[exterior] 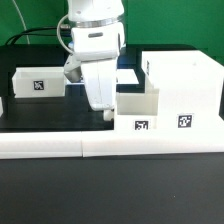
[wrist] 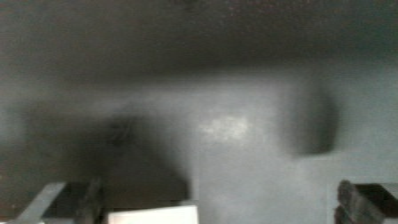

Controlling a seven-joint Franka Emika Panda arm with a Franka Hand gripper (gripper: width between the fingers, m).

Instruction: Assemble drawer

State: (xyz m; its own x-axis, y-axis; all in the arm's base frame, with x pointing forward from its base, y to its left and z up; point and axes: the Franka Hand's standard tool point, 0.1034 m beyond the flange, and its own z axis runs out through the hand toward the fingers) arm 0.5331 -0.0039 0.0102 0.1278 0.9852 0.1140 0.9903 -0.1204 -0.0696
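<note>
Black tabletop (exterior: 50, 110) fills the middle band of the exterior view, fenced along the lower part of the frame by long white border bars (exterior: 60, 145). Right of centre stands the drawer shell (exterior: 185, 85), a tall white box with a square tag low on its facing side. The near tray (exterior: 138, 108) overlaps the shell's lower-left corner in the picture. It is lower than the shell, open on top, and tagged on its facing wall; whether the two touch cannot be told. The far tray (exterior: 38, 82), likewise tagged, lies at the left-middle of the frame, well apart from both.

My arm (exterior: 92, 40) occupies the top centre. My gripper (exterior: 104, 112) hangs just left of the near tray's left wall, with its tips low and near the tabletop. Contact with tray or surface cannot be judged from here. The far tray lies further left in the frame, with bare black surface between it and me.

Wrist view: a heavily blurred grey field. My fingers (wrist: 54, 203) appear as two dark stubs set wide apart, with nothing gripped between them. A white patch (wrist: 151, 215) shows between them, nearer one finger than the other; which part it belongs to cannot be told.
</note>
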